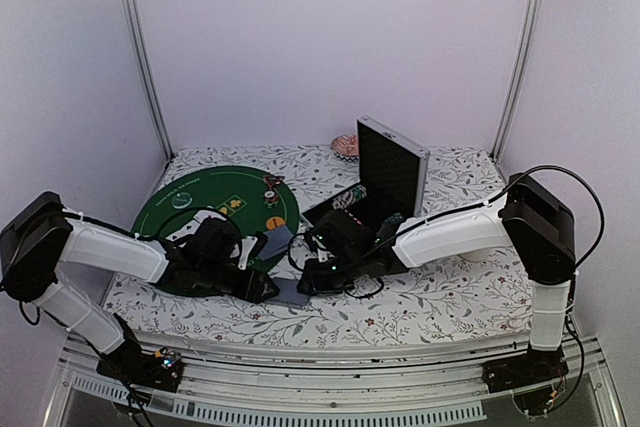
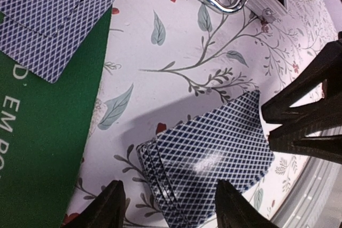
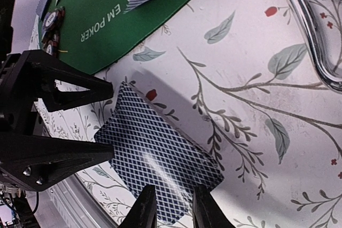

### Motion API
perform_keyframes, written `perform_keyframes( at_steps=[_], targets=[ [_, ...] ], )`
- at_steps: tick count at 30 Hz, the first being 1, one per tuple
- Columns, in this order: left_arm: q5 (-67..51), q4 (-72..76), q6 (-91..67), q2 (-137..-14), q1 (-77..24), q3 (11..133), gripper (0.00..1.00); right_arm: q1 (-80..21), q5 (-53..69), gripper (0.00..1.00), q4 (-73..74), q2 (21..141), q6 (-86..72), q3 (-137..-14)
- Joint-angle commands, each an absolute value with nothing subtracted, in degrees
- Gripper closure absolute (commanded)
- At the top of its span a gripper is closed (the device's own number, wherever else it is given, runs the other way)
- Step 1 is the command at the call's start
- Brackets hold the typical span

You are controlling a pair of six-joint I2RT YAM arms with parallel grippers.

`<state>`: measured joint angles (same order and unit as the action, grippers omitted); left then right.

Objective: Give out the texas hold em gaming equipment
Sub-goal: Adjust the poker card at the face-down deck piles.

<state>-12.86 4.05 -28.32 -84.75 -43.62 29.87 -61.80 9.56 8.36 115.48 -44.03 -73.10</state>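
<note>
A deck of playing cards (image 2: 206, 158) with blue lattice backs lies face down on the flowered cloth, just off the green poker mat (image 1: 200, 237). My left gripper (image 2: 171, 206) is open and straddles the deck's near end, its left finger clear of the cards. My right gripper (image 3: 173, 212) hangs over the opposite corner of the deck (image 3: 155, 148), jaws a narrow gap apart. Both meet at the deck (image 1: 290, 293) near the table's front. More cards (image 2: 53, 9) lie on the mat's edge. Striped chips (image 1: 270, 185) and an orange button (image 1: 272, 220) sit on the mat.
The silver case (image 1: 392, 167) stands open behind my right arm, its chrome handle (image 3: 304, 30) close to the deck. More chips (image 1: 350, 197) show inside it. A round pinkish thing (image 1: 345, 145) sits at the back. The table's front rail (image 1: 330, 352) is just on the near side of the deck.
</note>
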Motion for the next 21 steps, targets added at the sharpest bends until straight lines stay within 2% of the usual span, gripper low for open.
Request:
perform_keyframes(
  at_steps=[1,9,17,21],
  targets=[
    [-13.2,2.3,-27.4,-86.1,-44.4,29.8,0.41,-61.4,12.0,0.76,4.2,115.1,-44.5,-72.6],
    [-13.3,2.4,-27.4,-86.1,-44.4,29.8,0.44,-61.0,7.0,0.73,6.4,113.8,-46.3,-70.7],
    [-13.5,2.5,-27.3,-86.4,-44.5,30.0,0.44,-63.3,-1.8,0.50,19.7,119.3,-44.2,-79.7],
    [-13.6,2.5,-27.6,-85.7,-44.5,29.6,0.44,-64.5,-4.0,0.43,23.6,123.5,-43.2,-84.8]
  ],
)
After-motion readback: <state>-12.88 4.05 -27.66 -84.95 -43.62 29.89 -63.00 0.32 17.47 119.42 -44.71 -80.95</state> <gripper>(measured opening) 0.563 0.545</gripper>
